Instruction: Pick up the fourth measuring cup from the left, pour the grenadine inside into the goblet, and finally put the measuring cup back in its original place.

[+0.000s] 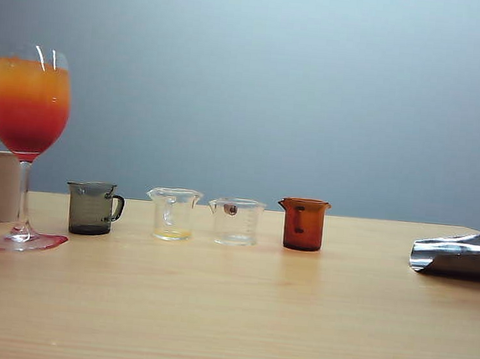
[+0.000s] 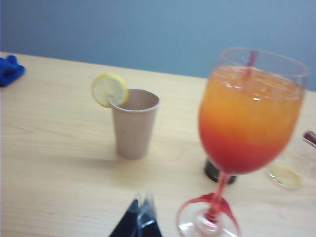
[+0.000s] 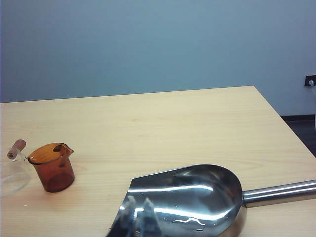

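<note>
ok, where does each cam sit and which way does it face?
Exterior: low at the table's edge, facing the cup row and wall; no robot visible.
Left wrist: above the left gripper, shut, facing the goblet and paper cup.
Right wrist: above the right gripper, shut, over the steel scoop.
Shared: the amber measuring cup shows in exterior and right wrist views.

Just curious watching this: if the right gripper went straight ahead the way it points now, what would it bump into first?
Probably the wall behind the table: the shut right gripper points level, above the metal scoop, though depth is unclear.

Perhaps a lab: bare table, plain wall.
</note>
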You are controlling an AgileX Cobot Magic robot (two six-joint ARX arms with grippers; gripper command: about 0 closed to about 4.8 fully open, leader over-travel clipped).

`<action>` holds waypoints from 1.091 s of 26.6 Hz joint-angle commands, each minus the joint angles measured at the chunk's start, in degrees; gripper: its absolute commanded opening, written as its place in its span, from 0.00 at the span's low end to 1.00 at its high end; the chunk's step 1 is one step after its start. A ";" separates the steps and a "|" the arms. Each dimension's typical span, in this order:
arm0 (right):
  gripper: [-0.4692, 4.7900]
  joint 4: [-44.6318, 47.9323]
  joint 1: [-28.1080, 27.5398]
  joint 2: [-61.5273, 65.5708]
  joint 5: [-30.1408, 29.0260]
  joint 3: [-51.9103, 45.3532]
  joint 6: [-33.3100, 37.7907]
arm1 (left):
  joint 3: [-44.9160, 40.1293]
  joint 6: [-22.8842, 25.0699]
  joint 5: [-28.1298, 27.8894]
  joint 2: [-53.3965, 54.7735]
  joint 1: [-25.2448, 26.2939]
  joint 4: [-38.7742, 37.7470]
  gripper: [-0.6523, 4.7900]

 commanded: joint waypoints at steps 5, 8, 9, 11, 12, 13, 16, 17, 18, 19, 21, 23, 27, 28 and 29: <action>0.13 0.72 0.04 0.04 0.00 0.22 0.24 | -2.49 0.59 11.13 -1.01 5.62 2.05 0.11; 0.13 0.70 0.04 0.04 0.00 0.22 0.24 | -2.99 6.84 11.93 -1.01 5.57 3.26 0.11; 0.13 0.68 0.04 0.04 0.00 0.22 0.22 | -2.99 7.02 11.89 -1.01 5.51 3.15 0.11; 0.13 0.68 0.04 0.04 0.00 0.22 0.24 | -2.99 6.86 10.67 -1.01 5.29 2.84 0.11; 0.13 0.66 0.04 0.04 0.00 0.22 0.22 | -2.99 6.86 9.90 -1.01 5.31 2.86 0.11; 0.13 0.66 0.04 0.04 0.00 0.22 0.22 | -2.99 6.86 9.66 -1.01 5.35 2.91 0.11; 0.13 0.66 0.04 0.04 0.00 0.22 0.22 | -2.99 6.86 7.34 -1.01 5.38 2.84 0.11; 0.13 0.66 0.04 0.04 0.00 0.22 0.24 | -2.99 6.86 6.73 -1.01 5.38 2.86 0.11; 0.13 0.66 0.04 0.04 0.00 0.22 0.24 | -2.99 6.86 6.71 -1.01 5.38 2.84 0.11; 0.13 0.63 0.04 0.04 0.00 0.22 0.24 | -2.99 6.86 6.73 -1.01 5.38 2.86 0.11; 0.13 0.66 0.04 0.04 0.00 0.22 0.22 | -2.99 6.86 6.73 -1.01 5.38 2.86 0.11; 0.13 0.66 0.04 0.04 0.00 0.22 0.22 | -2.99 6.86 6.71 -1.01 5.38 2.86 0.11; 0.13 0.63 0.04 0.04 0.00 0.22 0.22 | -2.99 6.86 6.71 -1.01 5.38 2.86 0.11; 0.13 0.63 0.04 0.04 0.00 0.22 0.24 | -2.99 6.86 6.71 -1.01 5.38 2.86 0.11; 0.13 0.63 0.04 0.04 0.00 0.22 0.22 | -2.99 6.86 6.71 -1.01 5.38 2.86 0.11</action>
